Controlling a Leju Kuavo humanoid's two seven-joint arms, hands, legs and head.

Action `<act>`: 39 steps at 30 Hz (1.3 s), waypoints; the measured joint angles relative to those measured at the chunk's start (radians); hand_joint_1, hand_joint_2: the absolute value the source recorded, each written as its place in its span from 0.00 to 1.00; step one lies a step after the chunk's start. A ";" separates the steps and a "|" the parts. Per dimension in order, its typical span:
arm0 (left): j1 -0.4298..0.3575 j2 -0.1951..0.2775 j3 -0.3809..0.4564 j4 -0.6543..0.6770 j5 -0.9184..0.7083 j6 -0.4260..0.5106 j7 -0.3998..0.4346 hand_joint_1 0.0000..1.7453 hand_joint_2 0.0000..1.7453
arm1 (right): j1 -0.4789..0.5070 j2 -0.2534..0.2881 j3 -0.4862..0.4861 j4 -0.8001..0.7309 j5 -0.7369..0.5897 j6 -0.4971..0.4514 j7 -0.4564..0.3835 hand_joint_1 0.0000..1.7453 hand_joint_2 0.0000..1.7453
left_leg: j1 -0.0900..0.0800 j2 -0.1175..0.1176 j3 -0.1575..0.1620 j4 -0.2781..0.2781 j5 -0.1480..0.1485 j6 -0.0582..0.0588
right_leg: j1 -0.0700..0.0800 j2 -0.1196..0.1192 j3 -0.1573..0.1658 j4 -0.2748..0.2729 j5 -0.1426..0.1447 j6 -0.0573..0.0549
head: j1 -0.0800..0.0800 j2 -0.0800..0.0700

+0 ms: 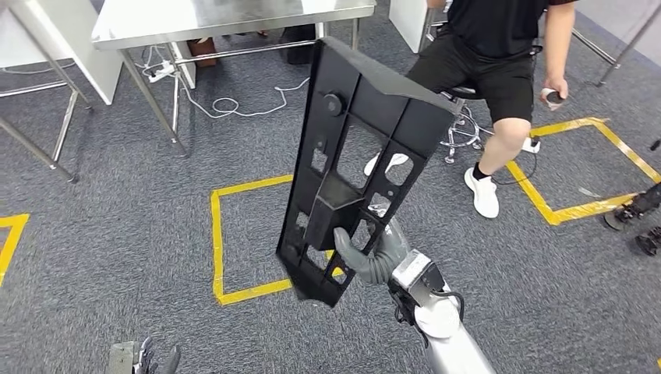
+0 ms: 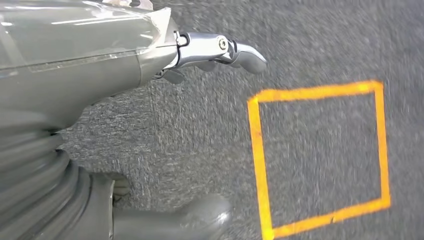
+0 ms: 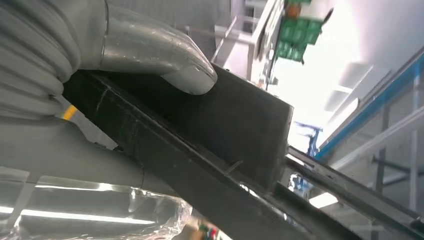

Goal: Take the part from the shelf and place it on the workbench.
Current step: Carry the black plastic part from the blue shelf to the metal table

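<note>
A large black plastic part (image 1: 355, 156) with several cut-out openings stands almost upright in the middle of the head view, above the grey carpet. My right hand (image 1: 372, 257) grips it near its lower end, thumb pressed on its face. The right wrist view shows that thumb (image 3: 165, 60) lying on the part's black edge (image 3: 200, 150). My left hand (image 1: 144, 358) hangs low at the bottom left of the head view, holding nothing. In the left wrist view its fingers (image 2: 220, 50) are stretched out over the carpet. A steel workbench (image 1: 226, 19) stands at the far left.
A person in black (image 1: 499, 62) sits on a stool at the far right, close behind the part. Yellow tape squares (image 1: 234, 241) mark the carpet. White cables (image 1: 226, 101) lie under the workbench. Another steel table leg (image 1: 39, 152) stands at the left.
</note>
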 joint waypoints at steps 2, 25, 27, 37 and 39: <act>-0.002 0.000 0.009 -0.006 0.009 -0.003 0.000 0.00 1.00 | 0.001 0.002 -0.012 -0.014 0.006 -0.020 0.002 1.00 1.00 | -0.009 0.029 0.047 -0.087 0.023 0.008 | 0.009 -0.016 0.005 0.000 -0.008 0.010 | 0.001 0.000; 0.014 -0.007 0.029 -0.038 0.013 0.015 0.000 0.00 1.00 | 0.030 0.050 -0.098 -0.062 0.055 -0.133 0.016 1.00 1.00 | -0.015 -0.091 0.081 -0.118 0.010 0.043 | 0.015 0.073 -0.048 -0.002 0.043 0.022 | 0.011 0.000; 0.016 -0.008 0.029 -0.042 0.013 0.017 0.000 0.00 1.00 | 0.030 0.052 -0.099 -0.062 0.063 -0.148 0.013 1.00 1.00 | -0.014 -0.090 0.083 -0.120 0.010 0.043 | 0.015 0.074 -0.047 -0.001 0.042 0.021 | 0.011 0.000; 0.019 -0.013 0.021 -0.045 0.000 0.017 -0.001 0.00 1.00 | 0.031 0.052 -0.099 -0.060 0.076 -0.193 0.008 1.00 1.00 | -0.008 -0.088 0.106 -0.156 0.021 0.045 | 0.019 0.072 -0.042 -0.007 0.040 0.018 | 0.012 0.000; 0.019 -0.014 0.015 -0.046 -0.001 0.017 -0.001 0.00 1.00 | 0.029 0.052 -0.099 -0.060 0.076 -0.197 0.004 1.00 1.00 | -0.002 -0.083 0.128 -0.188 0.035 0.059 | 0.019 0.070 -0.069 0.055 0.007 0.012 | 0.017 0.000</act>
